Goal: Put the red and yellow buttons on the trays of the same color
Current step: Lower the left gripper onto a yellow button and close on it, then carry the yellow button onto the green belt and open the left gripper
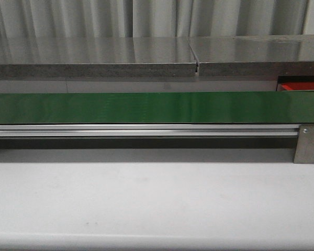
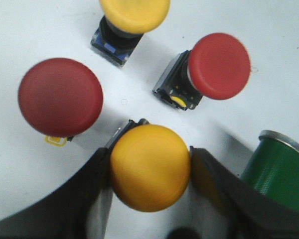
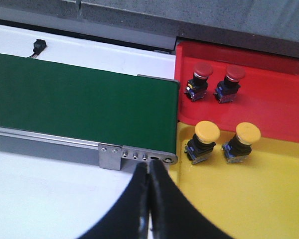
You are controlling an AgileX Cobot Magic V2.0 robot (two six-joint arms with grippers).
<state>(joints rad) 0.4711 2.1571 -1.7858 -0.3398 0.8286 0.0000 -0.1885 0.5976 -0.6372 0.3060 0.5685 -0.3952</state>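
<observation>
Left gripper [image 2: 149, 169] clamps yellow button [image 2: 149, 167], cap facing the camera, body hidden; right gripper [image 3: 148, 199] fingers pressed together, empty

1. In the front view we look level and forward across the white table [image 1: 157, 204] at the green conveyor belt [image 1: 146, 107].
2. Our left wrist view hangs close over buttons, looking straight down.
3. Our right wrist view looks down from farther off (sharing the belt's end).

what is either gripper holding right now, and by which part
The left gripper clamps a yellow button by the sides of its mushroom cap. The right gripper is shut on nothing.
</observation>
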